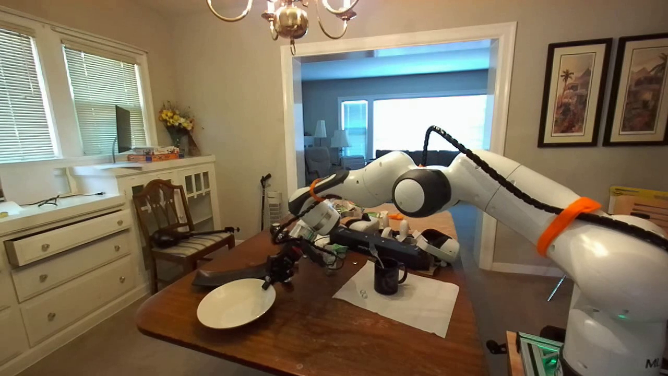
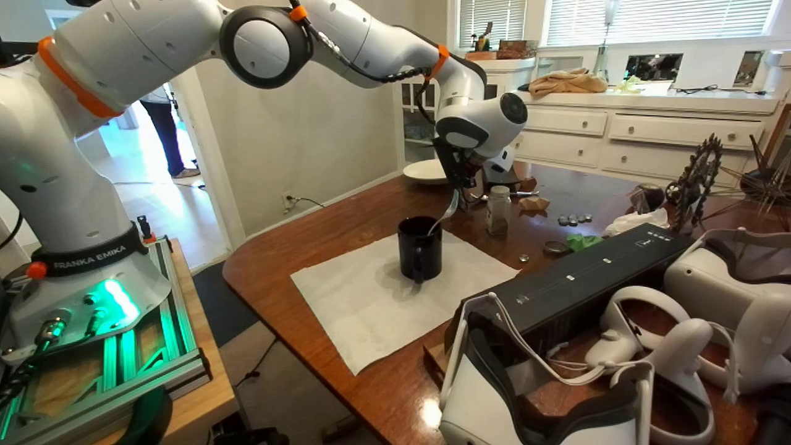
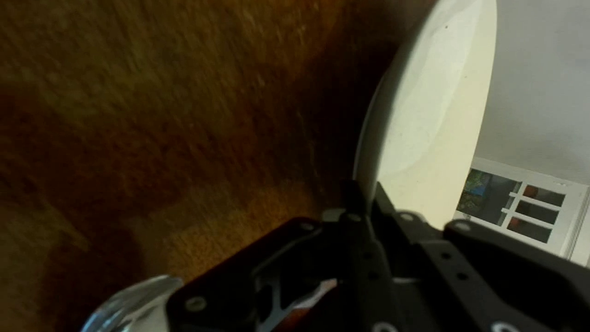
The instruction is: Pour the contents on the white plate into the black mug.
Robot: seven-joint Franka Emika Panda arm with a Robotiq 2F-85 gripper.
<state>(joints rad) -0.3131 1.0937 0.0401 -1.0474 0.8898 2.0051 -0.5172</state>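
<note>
Tabletop — white plate, utensil in mug

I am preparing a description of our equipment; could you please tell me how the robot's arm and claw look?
The arm is glossy white and rounded, with black-rimmed caps, orange bands and a black ridged cable along it. The dark collar at its base reads FRANKA EMIKA. The claw is black and angular, with visible screws.
</note>
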